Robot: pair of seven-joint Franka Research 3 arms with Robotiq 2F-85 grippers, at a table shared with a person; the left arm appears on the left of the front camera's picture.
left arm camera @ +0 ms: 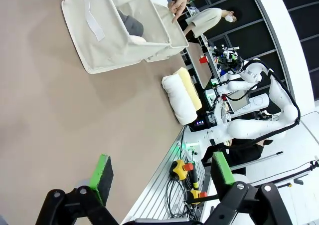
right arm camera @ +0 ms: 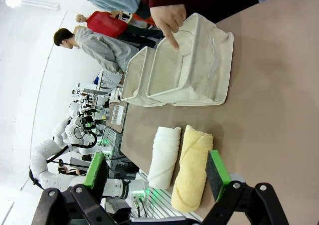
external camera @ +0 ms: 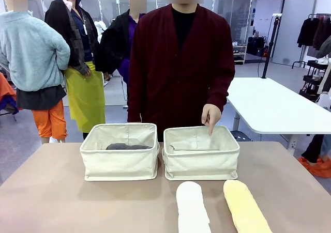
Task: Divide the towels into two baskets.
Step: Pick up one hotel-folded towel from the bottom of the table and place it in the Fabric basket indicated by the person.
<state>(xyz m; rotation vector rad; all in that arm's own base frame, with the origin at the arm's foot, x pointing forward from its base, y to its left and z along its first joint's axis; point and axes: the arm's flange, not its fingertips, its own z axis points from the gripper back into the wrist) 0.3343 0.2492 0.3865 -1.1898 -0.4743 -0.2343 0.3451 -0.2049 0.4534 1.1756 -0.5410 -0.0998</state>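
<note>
From the front, two cream baskets stand side by side on the counter [external camera: 51,191], touching or nearly so: the left basket [external camera: 120,160] holds the dark grey towel [external camera: 128,146], and the right basket [external camera: 201,163] is empty. The person's hand [external camera: 211,117] hangs over the right basket's far rim, index finger pointing down into it. Nearer the robot, the white towel [external camera: 192,210] and the pale yellow towel [external camera: 245,208] lie on the counter close beside each other, in front of the right basket. In the left wrist view, the left gripper [left arm camera: 162,171] hovers above the counter edge with its green pads spread wide and nothing between them – well ahead stand the left basket [left arm camera: 99,35] with the dark grey towel [left arm camera: 132,24] inside, the white towel [left arm camera: 177,98] and the pale yellow towel [left arm camera: 192,88] pressed together. In the right wrist view, the right gripper [right arm camera: 157,169] is likewise spread and empty, hovering near the white towel [right arm camera: 164,155] and pale yellow towel [right arm camera: 192,170] – beyond them the person's hand [right arm camera: 168,18] points into the right basket [right arm camera: 199,60]
</note>
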